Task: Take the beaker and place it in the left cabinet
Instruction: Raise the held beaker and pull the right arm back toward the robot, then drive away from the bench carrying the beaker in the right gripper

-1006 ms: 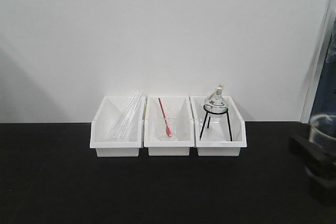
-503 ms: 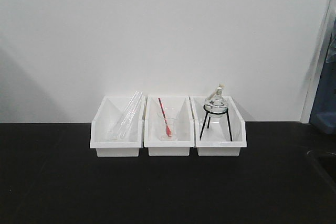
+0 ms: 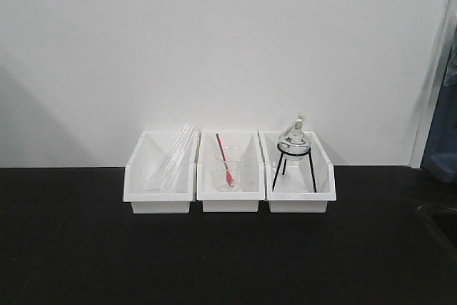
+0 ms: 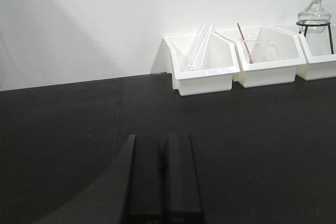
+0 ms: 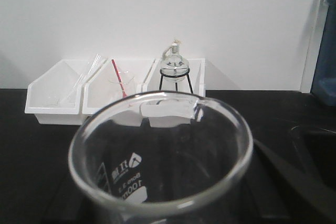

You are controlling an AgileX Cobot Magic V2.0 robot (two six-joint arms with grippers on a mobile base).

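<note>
The beaker (image 5: 126, 177) is clear glass with white printed marks and a flared rim. It fills the lower part of the right wrist view, upright over the black countertop. My right gripper (image 5: 163, 205) is shut on the beaker, with one dark finger (image 5: 294, 177) showing past its right side. My left gripper (image 4: 164, 145) is shut and empty, low over the black countertop (image 4: 63, 129), well in front of the white bins. Neither gripper nor the beaker shows in the front view. The left cabinet is out of view.
Three white bins stand against the white wall: the left bin (image 3: 158, 201) holds glass tubes (image 3: 173, 156), the middle bin (image 3: 228, 203) a beaker with a red stick (image 3: 227, 169), the right bin (image 3: 300, 203) a round flask on a black tripod (image 3: 293, 141). A blue surface (image 3: 444, 155) is at the far right.
One second ago my right gripper with the beaker showed at the front view's right edge. It left that view by half a second ago and stays out. The bins have not moved.
</note>
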